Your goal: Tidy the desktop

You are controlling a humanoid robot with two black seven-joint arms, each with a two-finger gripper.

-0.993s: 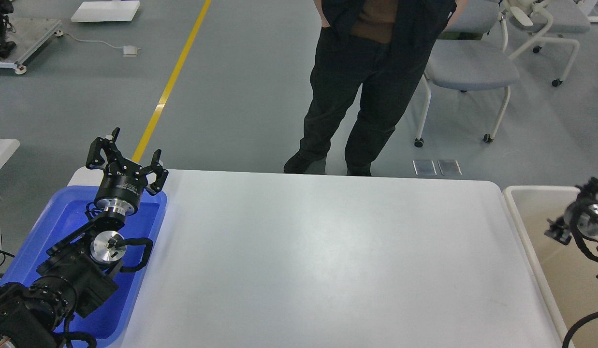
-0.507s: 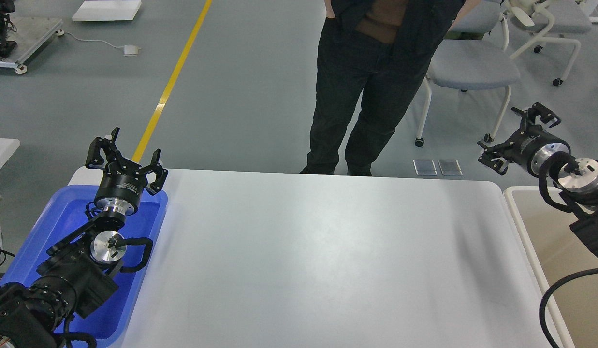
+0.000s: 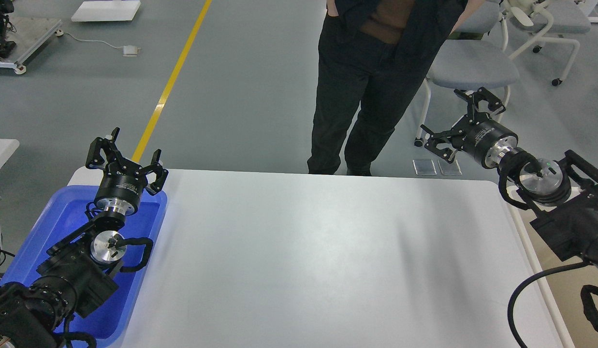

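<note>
The desktop [image 3: 318,256] is a wide matte white tabletop with rounded corners, and nothing lies on its visible surface. My left gripper [image 3: 123,153] is open and empty, held above the far end of the blue tray [image 3: 47,227] at the table's left end. My right gripper [image 3: 460,121] is open and empty, raised above the table's far right corner and pointing away from me.
A cream-white bin [image 3: 535,263] stands off the table's right edge, mostly behind my right arm. A person in dark clothes [image 3: 371,82] stands at the far edge. Grey wheeled chairs [image 3: 473,67] stand behind, and a yellow floor line [image 3: 173,79] runs far left.
My right arm has risen from over the cream-white bin and swung left and away to above the table's far right corner. The left arm has not moved. The person has shifted slightly right.
</note>
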